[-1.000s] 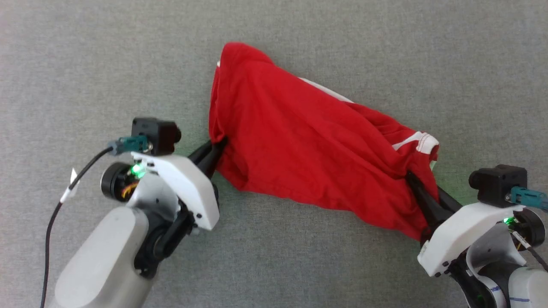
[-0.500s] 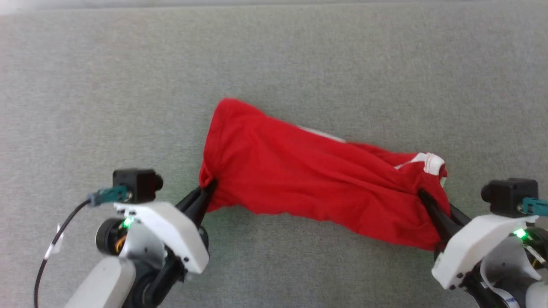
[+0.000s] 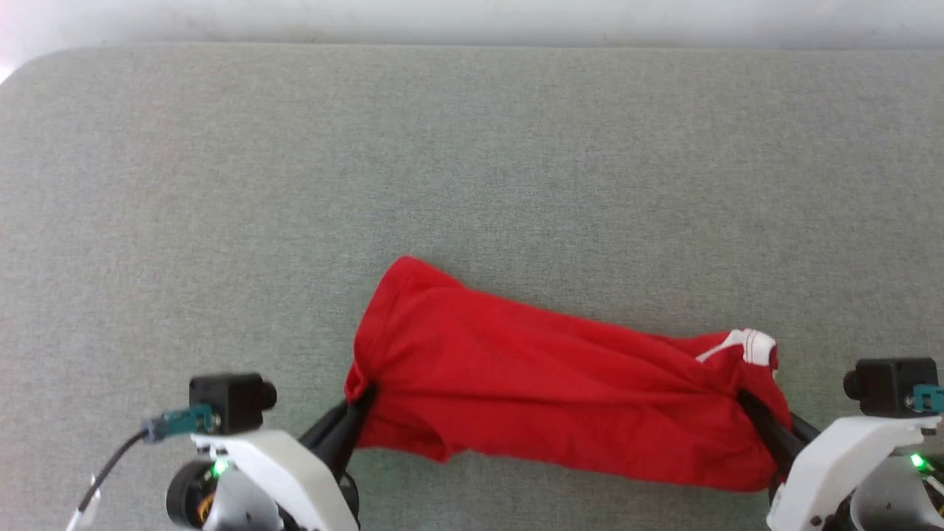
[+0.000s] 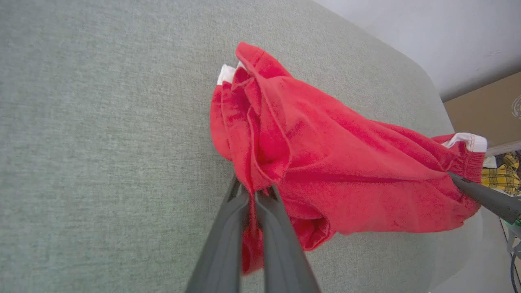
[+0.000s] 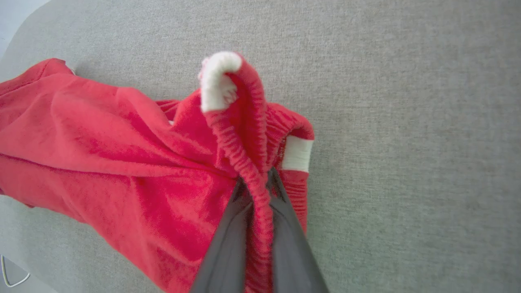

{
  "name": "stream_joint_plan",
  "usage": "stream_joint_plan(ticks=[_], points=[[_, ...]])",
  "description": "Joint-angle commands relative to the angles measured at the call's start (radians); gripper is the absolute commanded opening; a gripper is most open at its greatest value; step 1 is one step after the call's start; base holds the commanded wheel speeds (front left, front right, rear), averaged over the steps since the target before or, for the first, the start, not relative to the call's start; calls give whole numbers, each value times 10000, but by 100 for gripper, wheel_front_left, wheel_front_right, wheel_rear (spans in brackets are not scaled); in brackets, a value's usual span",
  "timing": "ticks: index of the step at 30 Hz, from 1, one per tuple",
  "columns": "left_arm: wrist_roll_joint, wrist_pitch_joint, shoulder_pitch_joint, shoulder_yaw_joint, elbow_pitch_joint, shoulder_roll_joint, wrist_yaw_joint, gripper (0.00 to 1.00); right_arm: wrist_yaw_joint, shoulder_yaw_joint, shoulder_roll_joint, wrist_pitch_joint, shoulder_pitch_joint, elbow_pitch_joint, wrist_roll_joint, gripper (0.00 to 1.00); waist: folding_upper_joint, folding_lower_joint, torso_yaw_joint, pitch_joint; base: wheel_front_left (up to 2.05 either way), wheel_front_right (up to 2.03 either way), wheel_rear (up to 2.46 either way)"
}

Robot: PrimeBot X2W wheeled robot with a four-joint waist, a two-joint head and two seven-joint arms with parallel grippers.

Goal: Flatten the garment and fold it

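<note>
Head view: left gripper (image 3: 365,393) and right gripper (image 3: 746,404) are clamping the garment (image 3: 546,391) at opposite ends (flattening step, likely); next move is opening both grippers to let the garment go.

Grey-green woven-fabric surface (image 3: 472,147), rounded corners; bright red thin garment with white trim (image 3: 560,383) lies bunched on it

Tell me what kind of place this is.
Probably an indoor workroom or lab: a grey fabric-covered table under the red garment, a plain pale wall behind, brown cardboard and plaid cloth beside it.
</note>
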Motion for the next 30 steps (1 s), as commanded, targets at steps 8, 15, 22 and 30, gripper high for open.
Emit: stream_joint_plan(ticks=[8, 15, 22, 30], points=[[-194, -396, 721, 38, -60, -182, 205, 0, -9, -264, 11, 432, 405, -102, 103, 0, 0, 2, 235, -106, 0, 0, 0], [-241, -643, 744, -91, 654, -518, 170, 0, -9, -247, 11, 142, 373, 241, 13, 0, 0, 2, 281, -331, 0, 0, 0], [-273, -817, 367, -204, 1648, -863, 22, 23, -9, -113, 11, -325, 147, 705, -70, 100, 0, 2, 280, -494, 0, 0, 0], [-291, -1134, 204, -211, 2264, -1106, -105, 100, -9, 108, 11, -345, 216, 719, -70, 100, 0, 2, 281, -690, 0, 0, 0]])
